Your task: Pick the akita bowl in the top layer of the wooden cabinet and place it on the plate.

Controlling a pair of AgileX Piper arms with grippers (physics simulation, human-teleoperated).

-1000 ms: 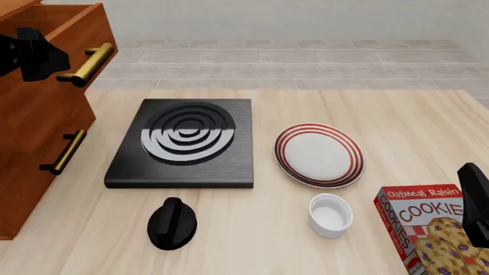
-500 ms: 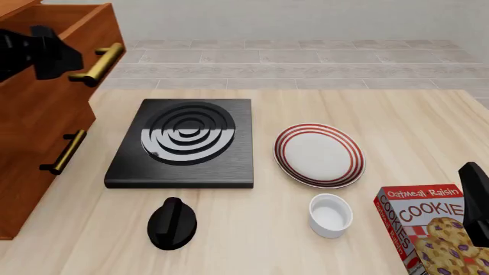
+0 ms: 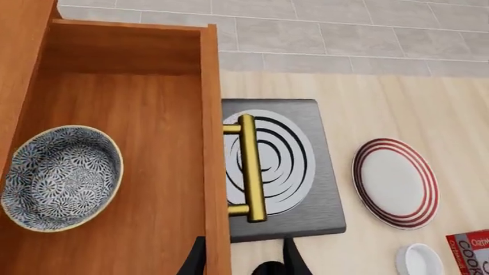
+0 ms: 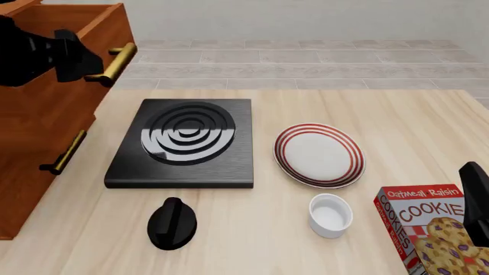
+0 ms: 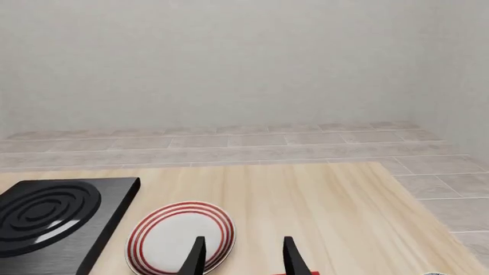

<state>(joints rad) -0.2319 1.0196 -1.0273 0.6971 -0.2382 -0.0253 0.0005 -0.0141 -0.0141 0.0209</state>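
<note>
The wooden cabinet [image 4: 38, 132] stands at the table's left, and its top layer [image 3: 114, 114] is pulled out. The akita bowl [image 3: 61, 177], patterned in blue and white, lies inside that drawer; the front view hides it. My left gripper [image 3: 244, 264] is open above the drawer's front board, one finger on each side of it, just short of the brass handle [image 3: 248, 166]. From the front, this gripper [image 4: 73, 57] sits beside the handle [image 4: 114, 64]. The red-ringed plate [image 4: 319, 154] rests right of centre. My right gripper [image 5: 243, 258] hangs open near the cookie box, holding nothing.
A black stove [image 4: 183, 143] lies between the cabinet and the plate. In front of it is a black knob-shaped object [image 4: 172, 223]. A white cup [image 4: 330, 215] and a cookie box [image 4: 428, 229] stand at the front right, by the right arm [image 4: 477, 200].
The top drawer has slid further out to the right, and my left gripper has moved with its handle. The right arm has stayed still.
</note>
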